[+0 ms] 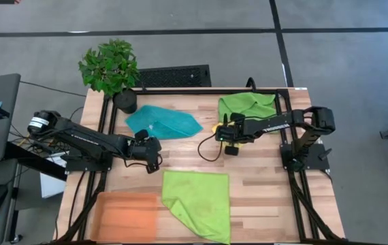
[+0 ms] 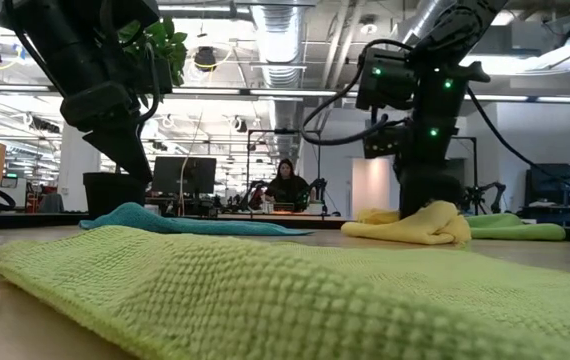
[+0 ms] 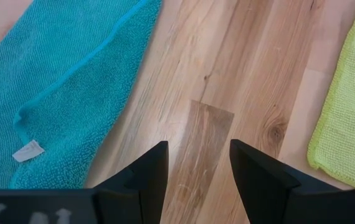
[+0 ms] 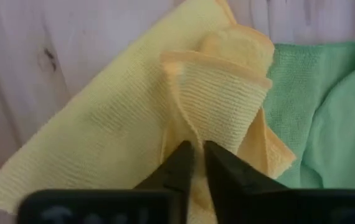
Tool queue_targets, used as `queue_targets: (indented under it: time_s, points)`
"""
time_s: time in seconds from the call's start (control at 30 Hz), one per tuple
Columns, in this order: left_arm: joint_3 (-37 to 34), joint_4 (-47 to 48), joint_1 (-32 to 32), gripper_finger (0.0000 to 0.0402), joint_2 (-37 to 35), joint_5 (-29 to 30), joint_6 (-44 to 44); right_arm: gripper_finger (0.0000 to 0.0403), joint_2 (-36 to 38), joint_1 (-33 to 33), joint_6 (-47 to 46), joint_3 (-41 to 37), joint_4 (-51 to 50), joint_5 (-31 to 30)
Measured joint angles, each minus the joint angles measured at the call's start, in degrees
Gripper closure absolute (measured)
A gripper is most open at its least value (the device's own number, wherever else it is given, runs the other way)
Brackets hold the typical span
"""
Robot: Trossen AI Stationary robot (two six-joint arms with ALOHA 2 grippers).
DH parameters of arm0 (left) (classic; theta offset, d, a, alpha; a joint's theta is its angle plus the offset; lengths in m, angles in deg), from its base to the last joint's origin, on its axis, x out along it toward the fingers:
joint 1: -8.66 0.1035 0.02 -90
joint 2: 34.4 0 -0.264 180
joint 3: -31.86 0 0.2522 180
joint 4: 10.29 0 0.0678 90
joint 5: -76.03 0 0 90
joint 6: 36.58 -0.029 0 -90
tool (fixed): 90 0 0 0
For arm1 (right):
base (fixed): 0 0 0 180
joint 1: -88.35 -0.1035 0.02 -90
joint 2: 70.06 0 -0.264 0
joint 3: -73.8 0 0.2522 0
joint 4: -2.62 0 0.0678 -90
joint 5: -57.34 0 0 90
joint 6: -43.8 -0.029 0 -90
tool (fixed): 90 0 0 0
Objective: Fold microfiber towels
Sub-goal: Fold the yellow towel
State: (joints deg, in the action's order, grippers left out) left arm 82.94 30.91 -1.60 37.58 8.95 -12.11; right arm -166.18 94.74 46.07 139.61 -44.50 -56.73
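Observation:
A yellow towel [image 4: 103, 124] lies folded on the wood at the far right, its one end against a lime green towel [image 4: 327, 106]. My right gripper [image 4: 196, 158] is shut on it from above; in the high view only a yellow corner [image 1: 216, 127] shows beside the gripper [image 1: 229, 143]. A teal towel [image 1: 163, 121] lies flat at the far middle. A second lime green towel [image 1: 197, 201] lies spread at the near middle. My left gripper [image 3: 193, 168] hangs open over bare wood between the teal towel [image 3: 59, 93] and that lime towel [image 3: 345, 106]. My right gripper pinches a raised fold [image 4: 193, 134] of the yellow towel between its two fingers. The fingers come from above, slanting down. The cloth bunches up under them [image 2: 440, 215], while the rest of the towel lies on the table.
A potted plant [image 1: 112, 71] stands at the far left corner. A flat orange tray [image 1: 127, 214] lies at the near left, beside the spread lime towel. A black cable [image 1: 207, 151] loops in the air beside my right gripper. A person [image 2: 287, 185] sits in the room beyond.

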Motion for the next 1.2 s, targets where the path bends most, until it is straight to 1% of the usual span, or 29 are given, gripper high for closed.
queue_targets:
  time_s: [0.07,0.1,0.23,0.37,0.43,0.63,0.73,0.83,0.93,1.03,1.2]
  points:
    - [0.00,0.00,0.00,0.0237,0.00,0.00,0.00,0.0386,0.00,0.41,-1.90,0.00,0.02,-0.02]
    - [0.00,0.00,0.00,0.0237,0.00,0.00,-0.01,0.0391,0.04,0.54,-2.93,0.00,0.07,-0.10]
    - [0.00,0.00,0.00,0.0237,0.00,0.00,-0.02,0.0383,0.73,0.98,-6.58,0.19,0.43,-2.09]
    - [0.00,0.02,0.00,0.0237,0.02,0.03,-0.02,0.0396,2.66,1.68,-10.72,0.37,-0.15,-5.32]
    - [0.00,-0.03,0.00,0.0237,0.02,0.09,-0.02,0.0396,3.52,2.47,-13.01,0.20,-1.88,-6.01]
    - [0.00,0.02,0.00,0.0237,0.02,0.37,-0.48,0.0394,4.15,4.40,-17.70,0.26,-6.05,-5.88]
    - [0.00,0.00,0.00,0.0237,0.02,0.37,-0.51,0.0395,3.91,5.20,-17.78,0.17,-7.52,-3.73]
    - [0.00,-0.09,0.00,0.0237,0.02,0.39,-0.92,0.0381,3.91,5.77,-17.97,0.20,-7.38,-1.35]
    - [0.00,-0.12,0.00,0.0237,0.02,0.39,-0.92,0.0354,3.91,6.08,-21.27,0.20,-7.75,-1.25]
    - [0.00,-0.13,0.00,0.0237,0.02,0.39,-0.92,0.0326,3.91,6.52,-21.83,0.20,-7.83,-1.30]
    - [0.00,-0.13,0.00,0.0237,0.02,0.39,-0.92,0.0266,3.91,6.51,-20.50,0.20,-7.99,-1.51]
